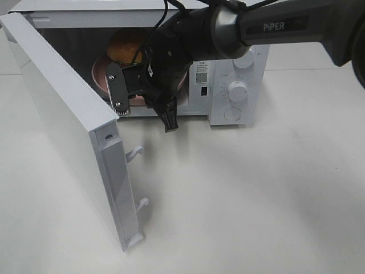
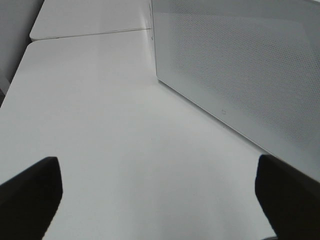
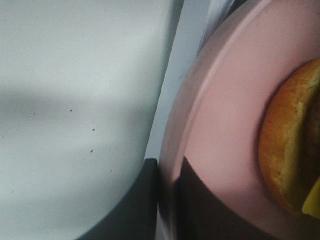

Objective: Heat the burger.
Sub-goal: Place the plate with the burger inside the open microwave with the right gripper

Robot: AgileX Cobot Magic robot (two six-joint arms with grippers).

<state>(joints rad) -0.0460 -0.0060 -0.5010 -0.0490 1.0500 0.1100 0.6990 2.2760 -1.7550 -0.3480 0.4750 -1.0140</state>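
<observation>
Two grippers entered; condition of each? (Clerk)

Item 1, left gripper: jaws spread wide, nothing between them, over the white table, near the microwave door. Item 2, right gripper: pinched onto the rim of the pink plate, one finger on each side. (Checker)

Burger, location? (Clerk)

Item 3: on that plate, inside the microwave, clear of the fingers; door stands swung open. (Checker)

burger: arm is hiding its right side | plate: arm is covering most | right wrist: frame edge is cropping burger, plate
</observation>
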